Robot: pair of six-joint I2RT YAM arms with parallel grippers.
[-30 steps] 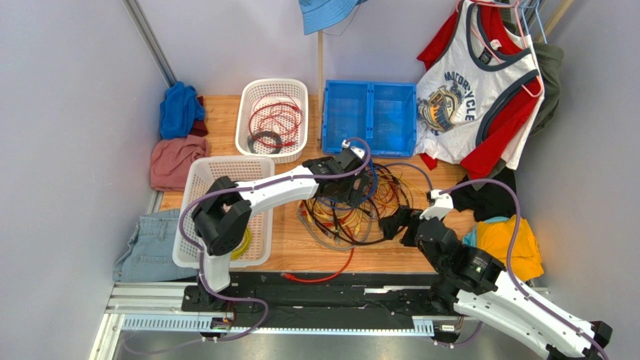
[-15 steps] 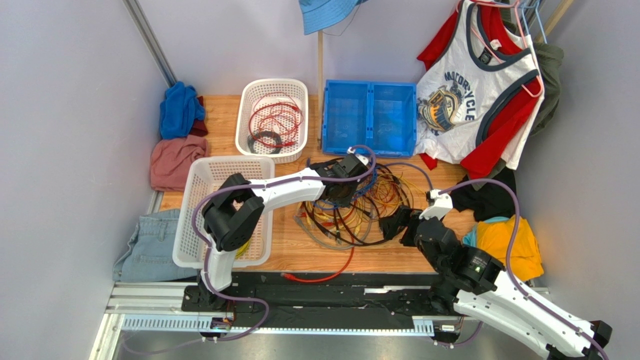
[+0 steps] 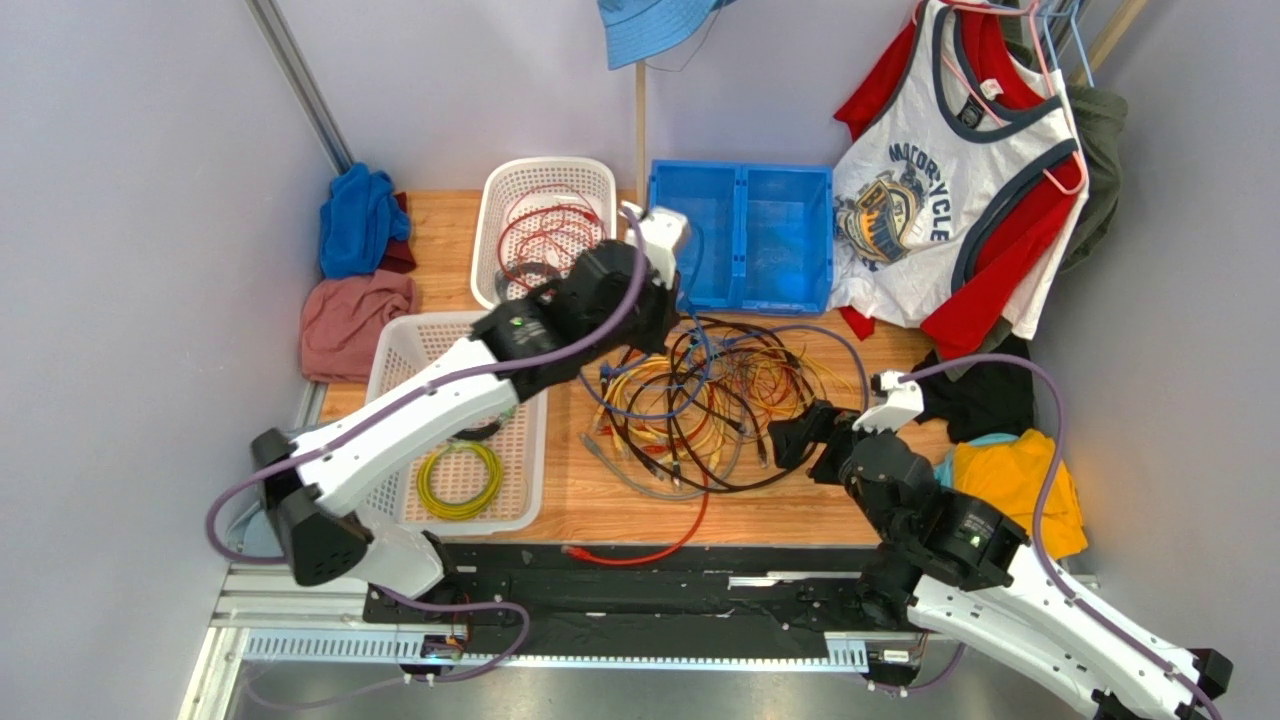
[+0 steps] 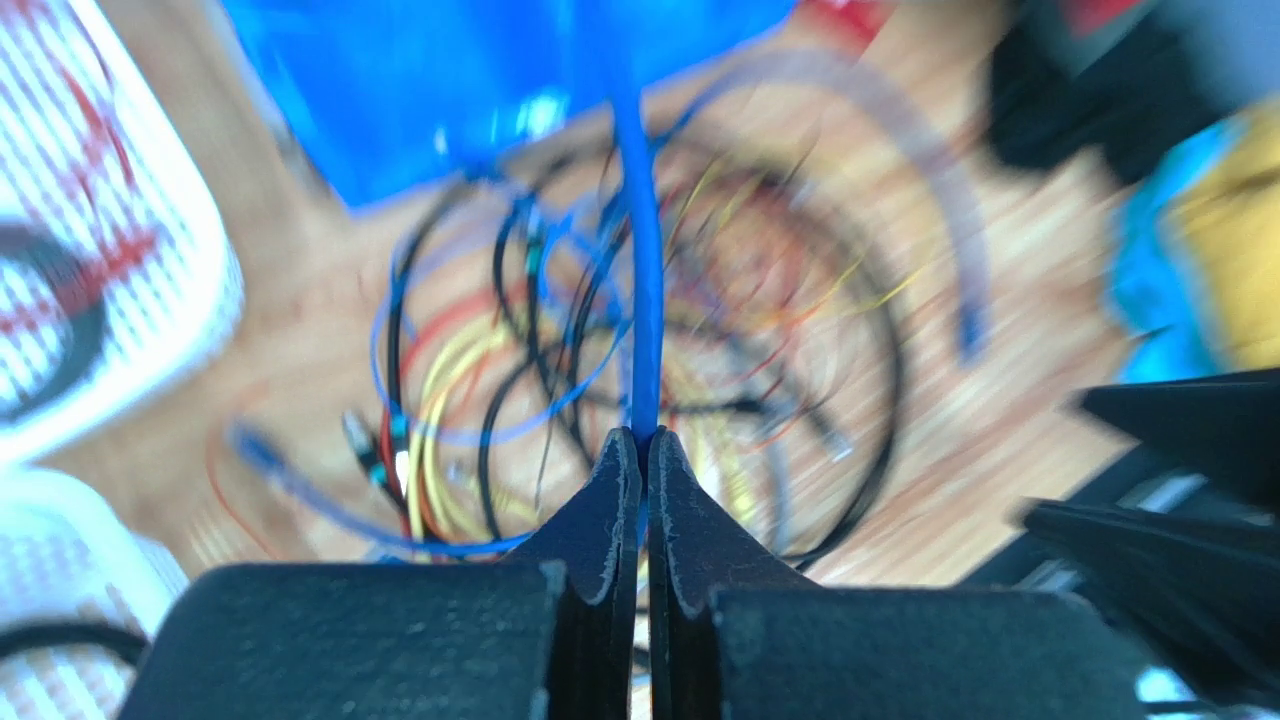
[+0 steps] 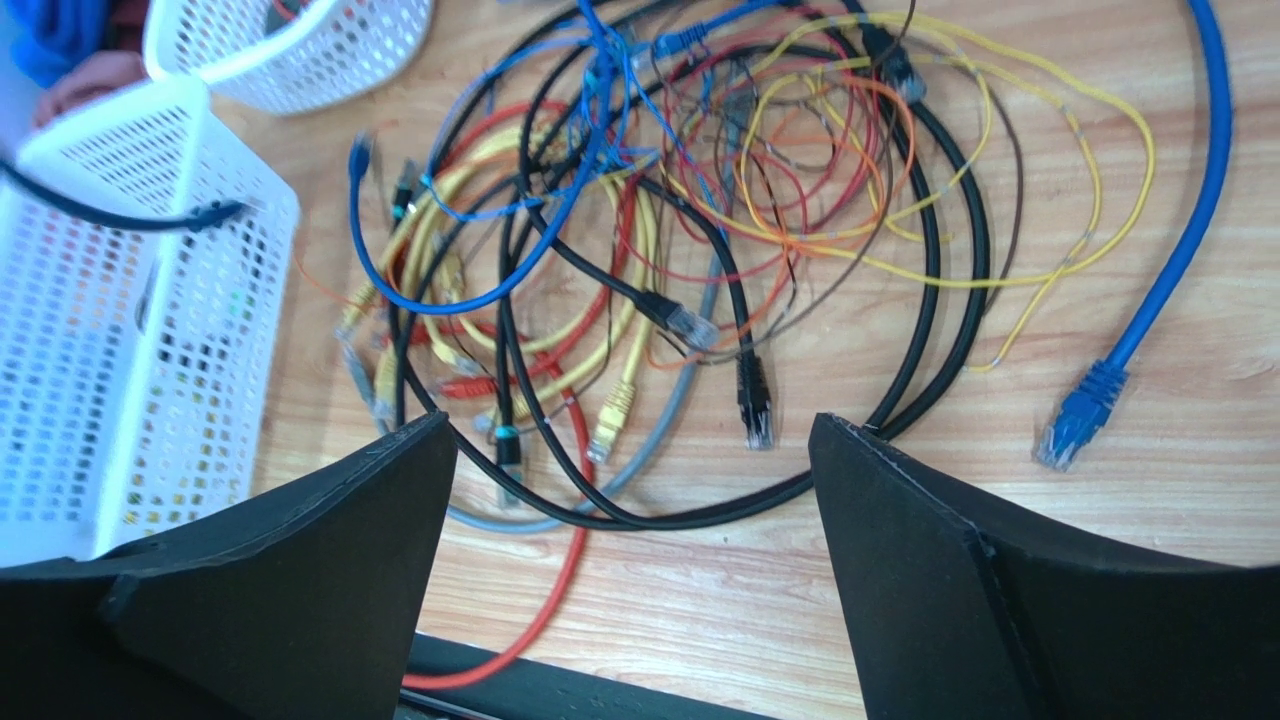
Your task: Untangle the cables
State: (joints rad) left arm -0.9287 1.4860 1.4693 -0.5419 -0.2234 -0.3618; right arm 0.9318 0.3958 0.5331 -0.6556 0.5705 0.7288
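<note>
Pinching a single blue cable (image 4: 643,270) between its tips, the left gripper (image 4: 643,440) is now clamped tight, where a second ago it was spread wide and low over the heap. In that second the arm has also swung up and back, from the middle of the tangle toward the far side, near the gap between the far white basket (image 3: 549,168) and the blue crate (image 3: 736,173).

The blue strand arcs from the pinch over the near left part of the blue crate, then down into the cables (image 3: 721,398). They lie spread on the wooden table (image 3: 781,513), between the near white basket (image 3: 451,333) and the right arm. The left wrist view is smeared by motion, so I cannot say whether the strand is sliding free or dragging its neighbours along; some loops may have shifted with it.

The right gripper (image 5: 634,431) hangs wide apart over the near right edge of the heap, holding nothing.

For the task, this looks like the start of an extraction: one cord is chosen and gripped, and the rest of the knot is not yet loosened.
</note>
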